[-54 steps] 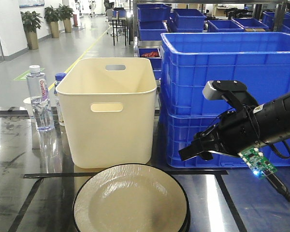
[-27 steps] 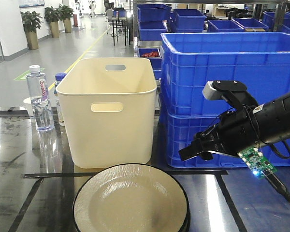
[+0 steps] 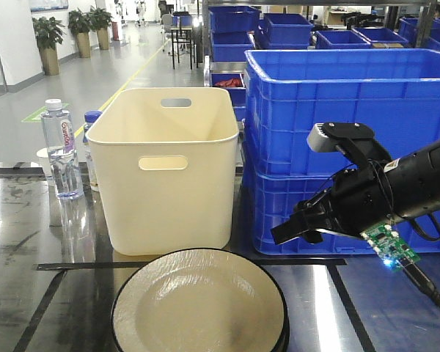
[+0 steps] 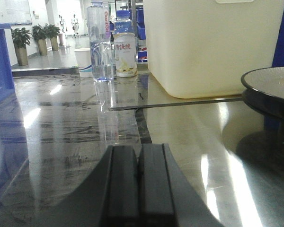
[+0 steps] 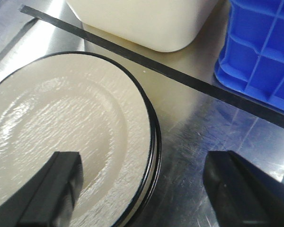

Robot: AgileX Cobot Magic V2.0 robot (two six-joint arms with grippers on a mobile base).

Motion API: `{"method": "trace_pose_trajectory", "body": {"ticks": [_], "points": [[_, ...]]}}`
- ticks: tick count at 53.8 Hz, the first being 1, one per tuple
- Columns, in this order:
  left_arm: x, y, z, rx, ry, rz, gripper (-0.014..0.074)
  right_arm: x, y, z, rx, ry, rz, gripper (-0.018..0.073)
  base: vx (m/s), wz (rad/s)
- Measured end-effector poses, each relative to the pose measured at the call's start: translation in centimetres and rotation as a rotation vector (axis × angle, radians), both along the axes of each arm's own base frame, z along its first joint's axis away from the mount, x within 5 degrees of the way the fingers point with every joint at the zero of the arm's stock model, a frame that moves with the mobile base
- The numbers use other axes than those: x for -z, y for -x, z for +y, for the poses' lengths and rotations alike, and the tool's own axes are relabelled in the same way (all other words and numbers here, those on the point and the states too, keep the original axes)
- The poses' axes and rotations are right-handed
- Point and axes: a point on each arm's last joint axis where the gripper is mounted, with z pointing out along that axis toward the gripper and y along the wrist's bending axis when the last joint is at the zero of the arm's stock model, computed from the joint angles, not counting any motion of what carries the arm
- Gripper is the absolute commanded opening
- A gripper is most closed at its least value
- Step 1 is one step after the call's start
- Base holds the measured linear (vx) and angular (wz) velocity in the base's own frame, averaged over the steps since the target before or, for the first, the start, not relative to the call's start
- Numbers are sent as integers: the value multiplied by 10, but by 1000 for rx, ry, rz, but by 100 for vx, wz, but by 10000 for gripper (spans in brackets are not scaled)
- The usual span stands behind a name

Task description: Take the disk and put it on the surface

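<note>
Only the left tool has visibly moved since the earlier front pictures: the right tool hangs at the same spot before the stacked blue crates, and the disk lies where it lay.

Only the front view shows the whole layout: the disk, a cream plate with a black rim, rests on the glossy tabletop just in front of the cream bin, with a water bottle to the bin's left. The right wrist view alone shows how the right tool stands: its two dark fingers are spread wide apart, one over the disk's cream face and the other out over the bare tabletop, holding nothing. The left wrist view alone shows the left tool: its fingers are pressed together, empty, well above the tabletop, with the disk's rim off to the side.
</note>
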Motion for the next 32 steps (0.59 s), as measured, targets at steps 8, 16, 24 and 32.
{"method": "trace_pose_trajectory", "body": {"ticks": [8, 16, 24, 32], "points": [[0, 0, 1, -9, -4, 0, 1, 0, 0, 0, 0, 0, 0, 582, 0, 0], [0, 0, 1, -9, -4, 0, 1, 0, 0, 0, 0, 0, 0, 582, 0, 0], [0, 0, 1, -9, -4, 0, 1, 0, 0, 0, 0, 0, 0, 582, 0, 0], [0, 0, 1, -9, -5, 0, 1, 0, 0, 0, 0, 0, 0, 582, 0, 0]]}}
